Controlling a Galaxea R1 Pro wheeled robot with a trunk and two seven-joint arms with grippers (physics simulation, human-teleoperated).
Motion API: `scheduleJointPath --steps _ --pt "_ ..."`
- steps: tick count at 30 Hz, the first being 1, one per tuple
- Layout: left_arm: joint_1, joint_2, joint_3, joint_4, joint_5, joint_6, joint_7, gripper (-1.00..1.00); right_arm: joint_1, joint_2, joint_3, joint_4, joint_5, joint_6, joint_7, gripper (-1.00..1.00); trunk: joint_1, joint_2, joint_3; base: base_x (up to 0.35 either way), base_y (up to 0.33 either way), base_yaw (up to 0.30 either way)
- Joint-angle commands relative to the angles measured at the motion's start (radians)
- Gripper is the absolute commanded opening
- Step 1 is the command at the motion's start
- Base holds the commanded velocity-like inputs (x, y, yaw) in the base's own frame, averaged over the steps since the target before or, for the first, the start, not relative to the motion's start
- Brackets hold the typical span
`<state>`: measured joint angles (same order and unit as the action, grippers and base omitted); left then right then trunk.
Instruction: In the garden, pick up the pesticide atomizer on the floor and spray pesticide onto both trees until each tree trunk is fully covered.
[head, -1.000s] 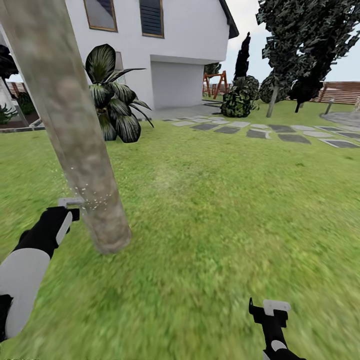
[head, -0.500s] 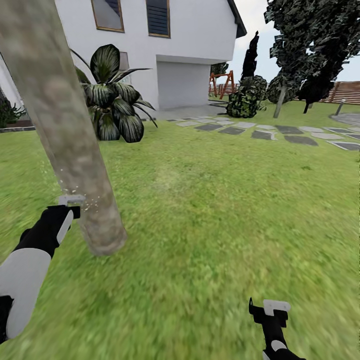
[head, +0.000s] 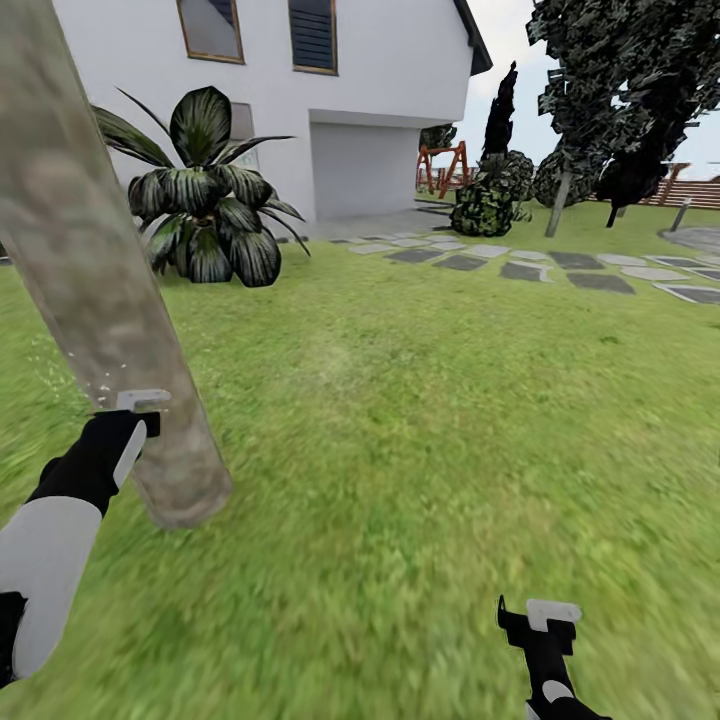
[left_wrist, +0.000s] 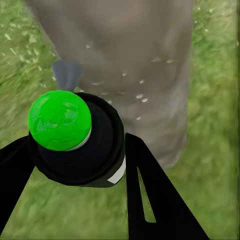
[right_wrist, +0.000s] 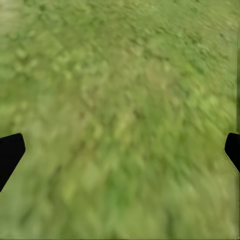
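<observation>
A thick grey-tan tree trunk (head: 95, 280) leans across the left side of the head view, with its foot in the grass (head: 420, 450) at the lower left. The left pincer (head: 135, 418) sits right beside the trunk, low down, at the left of the frame. In the left wrist view its two black fingers (left_wrist: 150, 190) are closed around the pesticide atomizer (left_wrist: 80, 137), a black bottle with a round green top and a small grey nozzle. The nozzle points at the trunk, which stands close in front of it. Tiny white specks of pesticide (left_wrist: 142, 97) dot the bark there, and a few more float by the trunk just above the left pincer in the head view.

The right pincer (head: 540, 625) hangs over the grass at the bottom right of the head view. In the right wrist view its two black fingertips (right_wrist: 10, 152) sit far apart at the two edges, wide open, with nothing held and blurry grass between them.

Farther back, a white house (head: 330, 90) fills the upper middle, with a big dark leafy plant (head: 205, 200) in front of it. Grey stepping stones (head: 540, 265) run off to the right, near dark trees (head: 620, 90).
</observation>
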<state>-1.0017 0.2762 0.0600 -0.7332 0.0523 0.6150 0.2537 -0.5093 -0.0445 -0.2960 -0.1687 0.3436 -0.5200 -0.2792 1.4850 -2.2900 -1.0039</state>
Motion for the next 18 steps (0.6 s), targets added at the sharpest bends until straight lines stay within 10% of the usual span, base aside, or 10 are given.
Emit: scheduleJointPath --steps 1,18 --pt "0.000 0.000 0.000 0.000 -0.001 0.000 0.000 -1.00 0.000 0.000 0.000 0.000 0.000 0.000 0.000 1.00 0.000 0.000 0.000 0.010 -0.270 0.000" --pt "0.002 0.007 0.000 0.000 -0.009 0.000 0.001 -1.00 0.000 0.000 0.000 0.000 0.000 0.000 0.000 1.00 0.000 0.000 0.008 0.200 -0.149 0.113"
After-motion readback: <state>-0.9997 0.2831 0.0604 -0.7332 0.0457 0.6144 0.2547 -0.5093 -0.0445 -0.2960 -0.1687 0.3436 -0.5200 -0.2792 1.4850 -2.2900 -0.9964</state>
